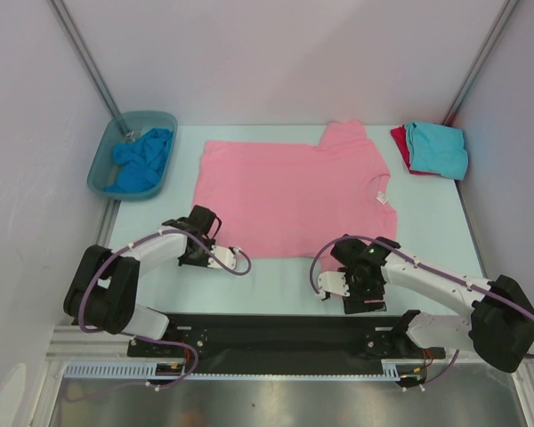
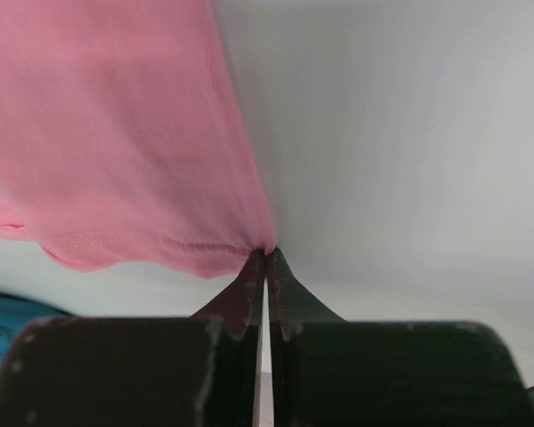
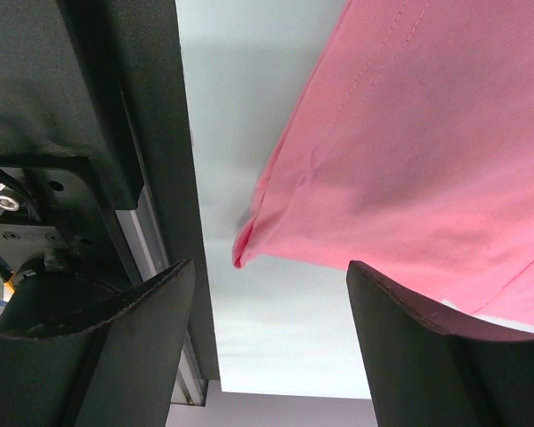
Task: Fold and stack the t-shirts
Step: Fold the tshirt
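Spread flat: large light pink cloth t-shirt (image 1: 289, 191). Pinched at its near-left hem corner by left gripper (image 2: 267, 253), arm arched in low (barely a slit between the jaws). Gaping just beside its near-right corner: right gripper (image 3: 269, 271), arm reaching in from the right.

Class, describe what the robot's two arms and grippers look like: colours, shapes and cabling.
The left arm and right arm share one build: white tubular links between bulky black joint housings, with purple cables looping alongside. The left gripper and right gripper each have two dark, wedge-shaped fingers.
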Action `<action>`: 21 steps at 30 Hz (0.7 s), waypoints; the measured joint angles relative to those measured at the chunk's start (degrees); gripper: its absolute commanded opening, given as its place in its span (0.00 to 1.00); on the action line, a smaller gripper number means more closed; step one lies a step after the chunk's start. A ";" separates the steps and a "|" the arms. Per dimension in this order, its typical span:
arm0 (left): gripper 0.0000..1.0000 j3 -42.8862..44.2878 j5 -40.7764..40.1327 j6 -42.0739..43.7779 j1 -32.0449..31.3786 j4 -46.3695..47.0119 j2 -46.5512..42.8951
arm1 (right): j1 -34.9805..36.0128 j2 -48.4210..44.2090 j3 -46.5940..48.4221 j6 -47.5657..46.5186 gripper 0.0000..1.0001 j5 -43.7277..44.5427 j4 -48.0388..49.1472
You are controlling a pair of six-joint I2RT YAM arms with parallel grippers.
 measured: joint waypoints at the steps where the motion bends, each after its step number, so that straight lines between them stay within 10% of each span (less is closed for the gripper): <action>1: 0.00 0.17 -0.17 -0.02 0.02 -0.04 0.26 | 0.00 0.00 0.00 0.00 0.76 0.07 0.00; 21: 0.00 1.31 -0.17 -0.37 0.04 -1.22 1.29 | -0.44 0.00 -3.63 -0.04 0.72 0.39 2.21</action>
